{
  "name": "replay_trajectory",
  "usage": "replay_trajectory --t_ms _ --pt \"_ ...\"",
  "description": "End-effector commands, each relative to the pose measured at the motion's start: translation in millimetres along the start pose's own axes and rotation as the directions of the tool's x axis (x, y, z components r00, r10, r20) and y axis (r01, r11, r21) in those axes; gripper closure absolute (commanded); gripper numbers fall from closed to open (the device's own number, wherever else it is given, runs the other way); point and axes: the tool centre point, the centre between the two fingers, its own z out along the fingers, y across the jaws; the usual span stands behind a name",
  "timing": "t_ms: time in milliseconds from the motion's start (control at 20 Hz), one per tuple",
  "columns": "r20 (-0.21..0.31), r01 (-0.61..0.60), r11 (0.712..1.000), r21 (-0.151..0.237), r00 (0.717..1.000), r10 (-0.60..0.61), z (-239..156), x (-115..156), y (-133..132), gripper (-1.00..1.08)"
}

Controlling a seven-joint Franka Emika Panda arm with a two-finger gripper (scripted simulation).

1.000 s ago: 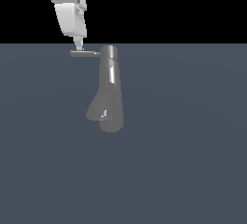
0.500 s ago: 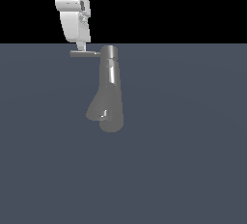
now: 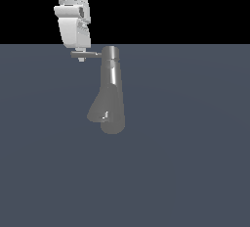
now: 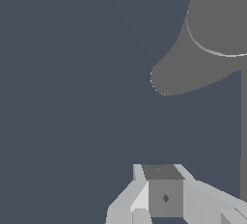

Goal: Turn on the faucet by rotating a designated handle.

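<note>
The gripper (image 3: 81, 57) hangs right at the outer tip of the handle (image 3: 88, 54), one finger showing just below the lever (whether the jaws are parted or pressed together, I cannot tell). From there the thin lever runs level toward the exterior view's right, into the cap of the faucet (image 3: 110, 91), whose column widens into the spout lower in that view.

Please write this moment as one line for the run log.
stage: contact at handle | claw: at outer end of handle, open/shut unclear | faucet: upright, handle pointing to exterior view's left | water: none visible
</note>
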Motion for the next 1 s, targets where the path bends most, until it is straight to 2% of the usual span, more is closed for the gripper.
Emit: replay_trajectory --t_ms 0,950 --pt "0.001 -0.001 1.000 0.000 1.000 0.001 0.2 -0.2 0.0 1.08" --pt "0.001 -0.001 1.000 0.000 1.000 0.001 -21.4 -0.7 52.5 1.08"
